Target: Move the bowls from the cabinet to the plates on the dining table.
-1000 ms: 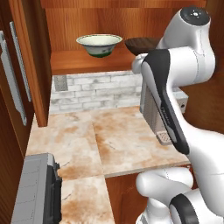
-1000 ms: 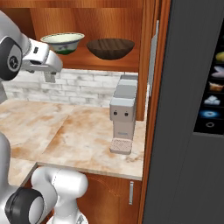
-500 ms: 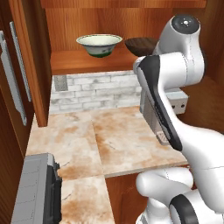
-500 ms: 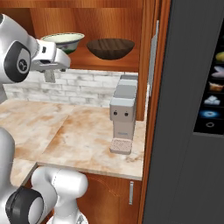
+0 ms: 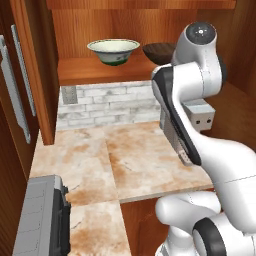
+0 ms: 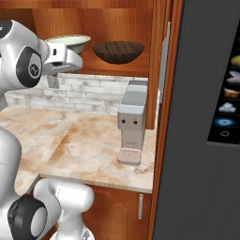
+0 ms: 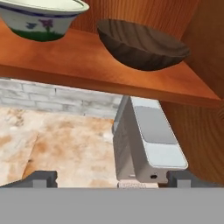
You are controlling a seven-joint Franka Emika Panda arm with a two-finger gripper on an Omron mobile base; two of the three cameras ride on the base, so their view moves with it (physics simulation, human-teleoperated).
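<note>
Two bowls sit side by side on the wooden shelf (image 5: 85, 70) of the open cabinet (image 5: 30, 75). The cream bowl (image 5: 113, 50) (image 6: 70, 43) (image 7: 41, 19) has a dark green band. To its right is the plain dark brown bowl (image 6: 118, 51) (image 7: 142, 46), and in the left base view my arm hides part of this brown bowl (image 5: 159, 52). My gripper (image 7: 113, 178) is open and holds nothing. It hangs in front of the shelf, a little below its edge, facing the brown bowl. The plates and the dining table are out of view.
A grey coffee machine (image 6: 132, 122) (image 7: 148, 140) stands on the seamed marble counter (image 5: 125, 160) under the shelf, against the cabinet's right wall. White brick backs the counter. A dark tall unit (image 6: 201, 117) stands at the right, and a grey appliance (image 5: 40, 220) at the lower left.
The hand has shifted sideways toward the bowls and the arm's upper joint has swung with it. The gripper stays open; both bowls are unmoved.
</note>
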